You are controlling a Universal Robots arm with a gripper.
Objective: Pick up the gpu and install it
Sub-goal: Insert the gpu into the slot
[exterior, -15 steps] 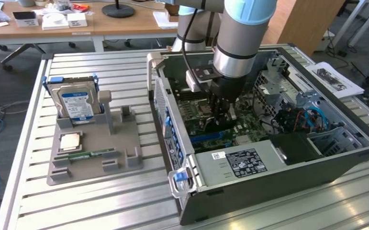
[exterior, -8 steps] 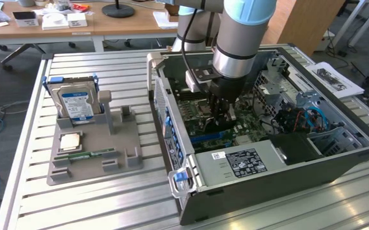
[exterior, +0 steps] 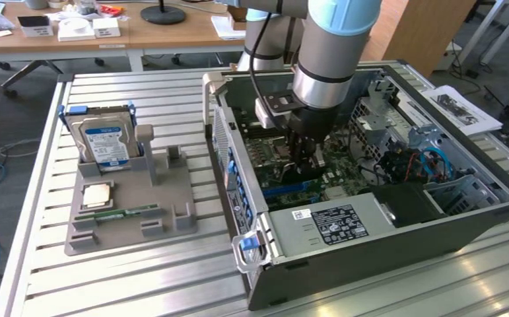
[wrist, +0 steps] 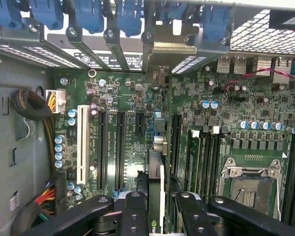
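The gpu (wrist: 155, 169) is seen edge-on in the wrist view, a thin dark card standing upright between my fingers (wrist: 135, 206). It runs along the motherboard's expansion slots (wrist: 119, 147), and its silvery end bracket (wrist: 163, 48) sits at the case's rear slot openings. My gripper (wrist: 160, 202) is opening around the card. In the exterior view my gripper (exterior: 308, 157) reaches straight down into the open computer case (exterior: 373, 247), low over the motherboard (exterior: 346, 173). How deep the card sits in its slot is hidden.
On the exterior view's left, a grey holder (exterior: 131, 218) carries a hard drive (exterior: 106, 142), a processor chip (exterior: 96, 195) and a green memory stick (exterior: 124, 214). Inside the case are the power supply (exterior: 338, 228), cable bundles (wrist: 32, 105), blue slot latches (wrist: 91, 14) and the processor socket (wrist: 250, 184).
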